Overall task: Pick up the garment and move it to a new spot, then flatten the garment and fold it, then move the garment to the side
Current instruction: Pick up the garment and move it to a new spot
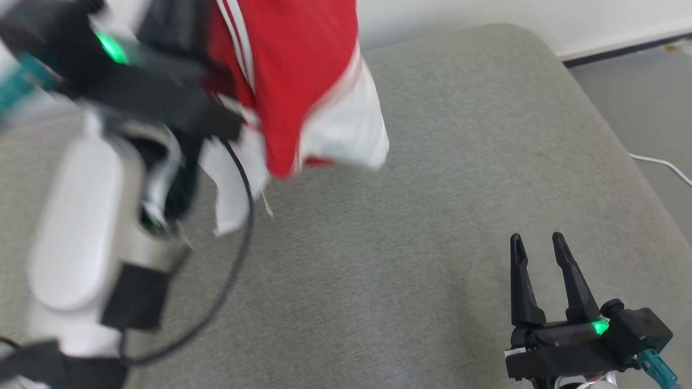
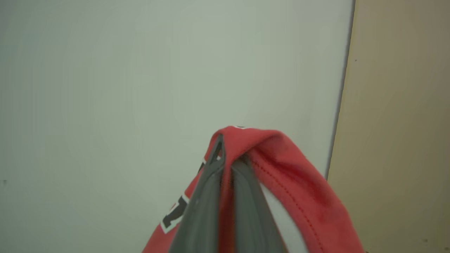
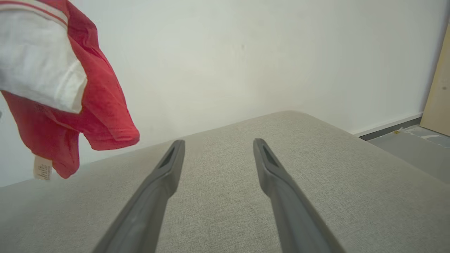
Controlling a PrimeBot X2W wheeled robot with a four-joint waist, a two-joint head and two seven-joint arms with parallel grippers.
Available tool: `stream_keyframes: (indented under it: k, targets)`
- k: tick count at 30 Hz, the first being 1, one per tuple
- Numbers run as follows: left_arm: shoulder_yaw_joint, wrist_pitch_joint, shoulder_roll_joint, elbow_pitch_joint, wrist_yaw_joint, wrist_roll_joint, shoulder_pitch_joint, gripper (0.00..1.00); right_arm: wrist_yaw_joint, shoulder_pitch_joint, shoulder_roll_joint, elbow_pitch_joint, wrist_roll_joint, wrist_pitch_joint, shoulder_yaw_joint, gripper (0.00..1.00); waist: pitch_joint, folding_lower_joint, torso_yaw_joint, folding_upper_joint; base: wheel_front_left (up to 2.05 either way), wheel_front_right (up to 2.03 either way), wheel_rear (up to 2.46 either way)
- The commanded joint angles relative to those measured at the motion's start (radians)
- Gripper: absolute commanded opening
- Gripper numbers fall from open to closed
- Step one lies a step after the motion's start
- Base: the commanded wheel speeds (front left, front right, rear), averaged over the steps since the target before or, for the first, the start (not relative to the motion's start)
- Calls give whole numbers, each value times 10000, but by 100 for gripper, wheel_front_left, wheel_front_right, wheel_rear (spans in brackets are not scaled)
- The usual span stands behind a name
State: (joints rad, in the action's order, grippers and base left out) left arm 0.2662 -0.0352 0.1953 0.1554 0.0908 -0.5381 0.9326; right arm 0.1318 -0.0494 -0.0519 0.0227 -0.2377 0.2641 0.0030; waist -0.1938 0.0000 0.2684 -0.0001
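Above the far left corner of the grey seat cushion (image 1: 432, 189): left gripper (image 2: 230, 154), jaws pressed flat together on a fold of the red-and-white jersey (image 1: 303, 70). The fabric drapes over both fingertips and falls away on either side. A black-and-white printed mark shows on the cloth beside one finger.

Jersey: hangs bunched and clear of the cushion. Red body, white stripes, white sleeve panels. A small care label (image 3: 43, 168) dangles near its lowest edge.

Left arm: raised high and blurred. The pale forearm (image 1: 75, 232) rises from the near left edge, wrist turned in toward the garment. A black cable (image 1: 238, 259) loops beside it.

Over the near right corner of the cushion: right gripper (image 1: 537, 237), jaws spread wide with nothing between them. The fingers point toward the far edge, held low and close to level with the upholstery, well apart from the jersey. A green light (image 1: 599, 327) glows on the wrist housing.

Surroundings: pale wall (image 3: 246, 52) behind the far edge. Grey floor (image 1: 638, 97) off the right edge, with a white cord (image 1: 662, 163) lying on it. Beige panel (image 2: 397, 123) beside the wall.
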Motion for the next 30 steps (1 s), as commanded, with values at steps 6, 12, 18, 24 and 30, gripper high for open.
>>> stream_keyframes:
  k: [6,12,18,24,30]
  targets:
    - [881,-505,-364,603,40,258,-1800,0,-21,-142,32,15,-100,5,82,100,-270,0,373,1,0,0,0]
    - [1399,-1263,-747,2156,60,267,-3083,0,-21,-324,30,88,-41,6,198,100,-406,0,357,1,0,0,0]
    - [1599,-1809,-1039,4225,123,84,-3721,0,-21,-478,29,114,-59,4,326,100,-456,0,197,1,0,0,0]
    - [1983,-2158,-1248,4850,219,133,-3667,100,-21,-344,29,141,-26,6,354,100,-243,0,-203,1,0,0,0]
    - [1600,-2296,-1090,3207,213,113,-3925,100,-21,-112,29,73,86,4,309,100,34,0,-832,1,0,0,0]
